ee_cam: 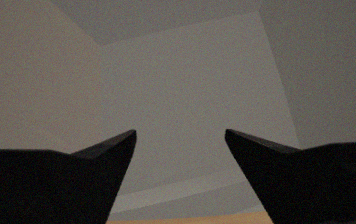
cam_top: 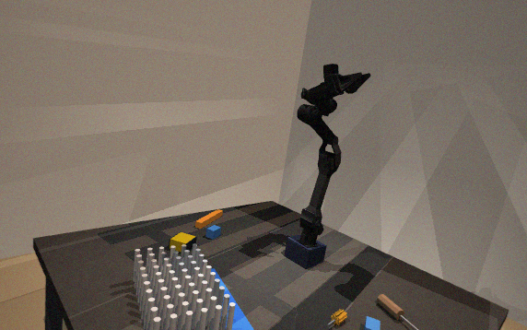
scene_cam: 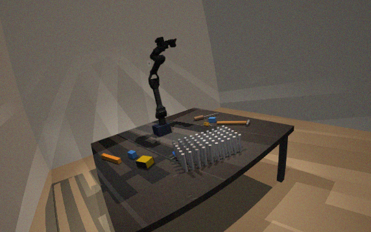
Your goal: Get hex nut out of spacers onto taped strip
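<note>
The jaws (cam_top: pixel 366 77) (scene_cam: pixel 175 42) were wide apart with nothing between them, aimed at the wall. The arm (cam_top: pixel 322 184) (scene_cam: pixel 157 97) stood tall, way above the desk (cam_top: pixel 106 258) (scene_cam: pixel 207 189). Couldn't spot the nut in any view, so no clue which spacers (cam_top: pixel 185 304) (scene_cam: pixel 210 152) hid it, or if it was in there at all. The blue tape (cam_top: pixel 240 315) (scene_cam: pixel 174 153) was mostly out of sight too. The screwdriver (cam_top: pixel 390 306) (scene_cam: pixel 199 118) and hammer (scene_cam: pixel 231 122) lay outside the field, ungripped. Spacers looked upright. My guess: basically square one, with picking a tool, dragging the nut out and parking the tool all left.
</note>
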Available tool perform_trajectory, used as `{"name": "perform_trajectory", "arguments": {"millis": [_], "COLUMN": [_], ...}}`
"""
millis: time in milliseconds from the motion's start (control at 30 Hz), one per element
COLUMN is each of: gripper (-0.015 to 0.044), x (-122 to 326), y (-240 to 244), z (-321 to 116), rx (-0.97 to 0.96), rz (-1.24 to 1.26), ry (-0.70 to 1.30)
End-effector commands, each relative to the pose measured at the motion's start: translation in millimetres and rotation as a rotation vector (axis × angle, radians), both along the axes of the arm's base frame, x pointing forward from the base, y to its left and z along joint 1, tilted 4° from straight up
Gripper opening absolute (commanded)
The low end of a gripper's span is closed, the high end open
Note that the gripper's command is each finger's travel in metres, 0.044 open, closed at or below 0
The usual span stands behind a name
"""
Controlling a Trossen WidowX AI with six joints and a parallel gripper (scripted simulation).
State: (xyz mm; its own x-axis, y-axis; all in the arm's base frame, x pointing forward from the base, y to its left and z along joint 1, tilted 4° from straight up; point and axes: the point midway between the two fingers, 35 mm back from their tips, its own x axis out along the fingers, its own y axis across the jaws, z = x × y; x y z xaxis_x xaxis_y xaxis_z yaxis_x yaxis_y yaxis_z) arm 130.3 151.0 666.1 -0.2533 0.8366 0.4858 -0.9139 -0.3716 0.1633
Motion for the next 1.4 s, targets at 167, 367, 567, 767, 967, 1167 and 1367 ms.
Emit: {"name": "perform_trajectory", "arguments": {"millis": [167, 367, 567, 767, 967, 1167, 1367], "gripper": [0.044, 0.044, 0.044, 0.044, 0.044, 0.044, 0.044], "x": [52.6, 126.9, 198.9, 260.2, 302.9, 320.8, 311.1], "y": [2.7, 8.6, 16.1, 23.3, 27.2, 24.2, 11.2], "z": [-8.0, -36.4, -87.8, -162.0, -255.2, -360.5, -468.4], "rx": [0.126, 0.249, 0.295, 0.24, 0.072, -0.21, -0.594], "rz": [-0.065, -0.226, -0.456, -0.73, -1.016, -1.275, -1.469], "ry": [0.073, 0.186, 0.299, 0.397, 0.461, 0.474, 0.421]}}
